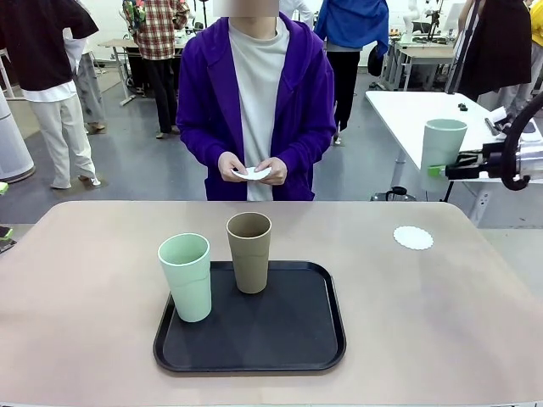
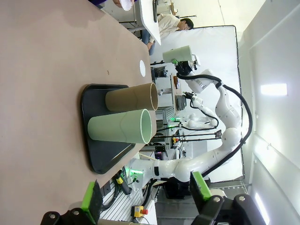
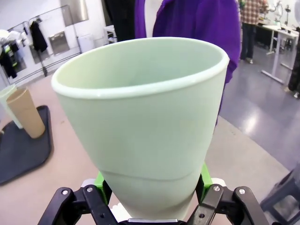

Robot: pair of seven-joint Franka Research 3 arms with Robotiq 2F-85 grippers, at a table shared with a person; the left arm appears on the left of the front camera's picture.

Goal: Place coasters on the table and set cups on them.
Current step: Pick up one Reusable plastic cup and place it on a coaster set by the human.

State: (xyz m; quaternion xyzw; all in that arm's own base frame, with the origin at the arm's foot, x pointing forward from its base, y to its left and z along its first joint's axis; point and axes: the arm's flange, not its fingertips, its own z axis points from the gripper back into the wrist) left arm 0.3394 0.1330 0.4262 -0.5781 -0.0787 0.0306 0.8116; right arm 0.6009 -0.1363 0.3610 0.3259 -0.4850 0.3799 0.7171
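Mint-green held cup [image 3: 140, 117] sits clamped between the green pads of the right pincer [image 1: 439, 170], gripped low on its tapered body, mouth up, raised clear of the bench [image 1: 85, 297] at the right side of the front view. Left pincer [image 2: 146, 197] is released, jaws spread wide with nothing between them, looking along the bench top toward the tray. Black tray [image 1: 288, 339] with rounded corners lies near the middle of the bench on the robot's side. Two cups stand upright on it, close together: a second mint cup [image 1: 186, 275] at the left front and a tan cup [image 1: 249, 250] just behind and right of it. One white scalloped coaster [image 1: 413, 237] lies flat on the bare bench, well apart from the tray toward the far right corner, nothing on it. A person in a purple hooded jacket stands at the far edge, both hands [image 1: 273, 170] together at waist height holding another white coaster [image 1: 254, 174]. Bench top is smooth beige-pink. Room behind: grey floor, a white table at back right, several people standing.
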